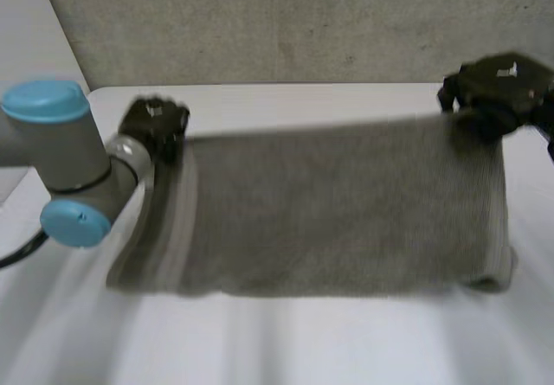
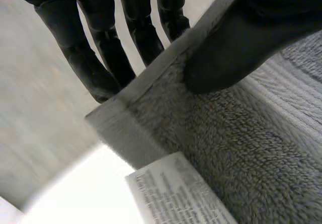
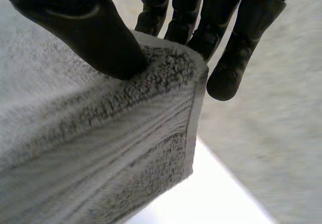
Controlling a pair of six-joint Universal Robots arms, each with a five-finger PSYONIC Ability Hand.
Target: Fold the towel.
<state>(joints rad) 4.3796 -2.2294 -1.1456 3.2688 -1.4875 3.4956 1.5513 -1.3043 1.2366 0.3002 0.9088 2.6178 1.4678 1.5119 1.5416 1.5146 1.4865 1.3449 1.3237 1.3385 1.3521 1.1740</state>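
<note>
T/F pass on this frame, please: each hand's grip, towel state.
1. The left hand pinches a corner of the towel. True.
2. The right hand is open, clear of the towel. False: it pinches another corner between thumb and fingers.
3. The towel lies flat on the table. False: one edge is held up, stretched between the hands.
4. The towel is grey. True.

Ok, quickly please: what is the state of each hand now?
Left hand: shut, pinching the towel near one corner.
Right hand: shut, pinching the towel at its other raised corner.
</note>
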